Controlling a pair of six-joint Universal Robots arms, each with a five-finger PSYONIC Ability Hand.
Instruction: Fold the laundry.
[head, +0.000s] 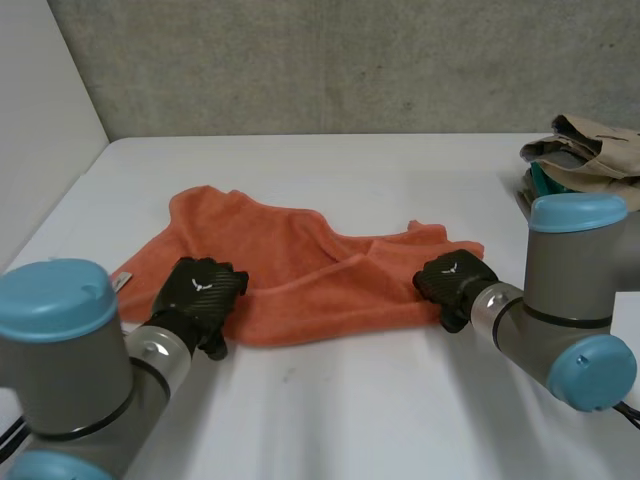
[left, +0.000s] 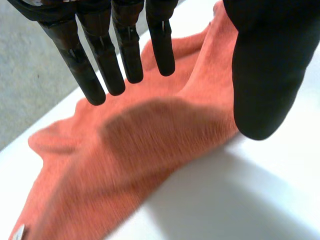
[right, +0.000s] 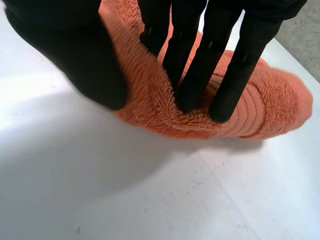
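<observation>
- Left hand (head: 200, 288) hangs over the near left edge of the towel (head: 300, 265). Its fingers (left: 127, 55) are straight and spread away from the thumb, holding nothing. It looks placed to come down and take that edge.
- Right hand (head: 455, 280) is on the towel's near right end. Its straight fingers (right: 197, 70) dig into the cloth and the thumb (right: 80, 60) sits against the near side, so a ridge of cloth is pinched between them, probably to lift this end.
- Orange and rumpled, the towel lies across the middle of the white table (head: 350, 400), with 1 flap doubled over near the right hand. A small white tag (head: 123, 281) shows at its left corner, just beside the left hand.
- With 2 hands at the near edge, the likely plan is to carry that edge toward the far one. I judge the fold hardly begun.
- At the table's far right corner sits a heap of other clothes (head: 585, 150), well apart from the towel.
</observation>
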